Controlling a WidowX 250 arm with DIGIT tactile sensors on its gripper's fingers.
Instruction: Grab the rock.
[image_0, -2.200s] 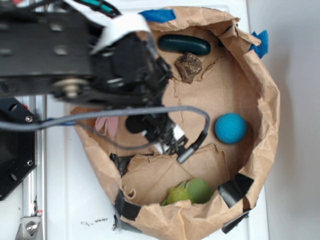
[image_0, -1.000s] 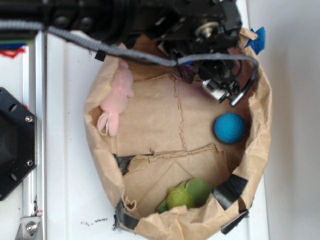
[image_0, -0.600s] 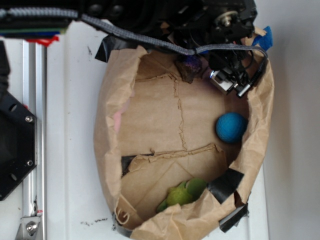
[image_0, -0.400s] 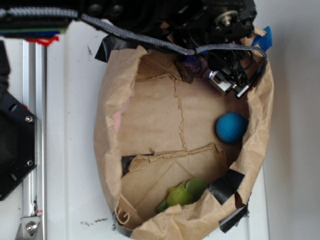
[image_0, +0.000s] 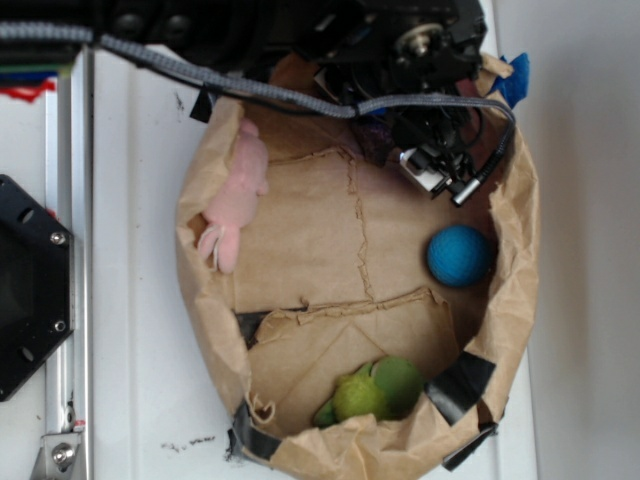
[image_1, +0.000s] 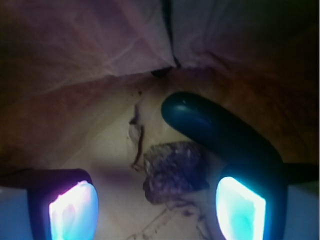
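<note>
Since 0.4 s ago, the bag (image_0: 205, 300) has changed shape: its left wall opened back out, so we see the pink toy (image_0: 236, 200) along that side again, where only a pink sliver showed. Blue ball (image_0: 459, 256) and green toy (image_0: 375, 390) sit about where they were. Arm head shifted slightly left and down in the exterior view, staying over the bag's top right corner.

Gripper (image_1: 157, 210) is released, jaws wide apart. In the wrist view we see the two fingertips (image_1: 72, 210) glowing at the bottom corners, with the rock (image_1: 175, 171) between them and a bit ahead of them. Neither fingertip touches the rock; there is bare paper on both sides of it. We hold nothing.

Rock lies on the bag floor at the far end, close to the wall. Dark green object (image_1: 220, 135) lies just behind it on the right, running diagonally; whether the two touch we can't tell. The green object's near end runs down behind the right fingertip, contact unclear.

In the exterior view the rock is mostly hidden under the arm (image_0: 400, 60); only a dark patch shows below the black hardware. Grey cable (image_0: 230, 85) loops across the bag's top. White surface (image_0: 130, 300) carries the bag, with blue tape (image_0: 515, 80) at the top right rim.
</note>
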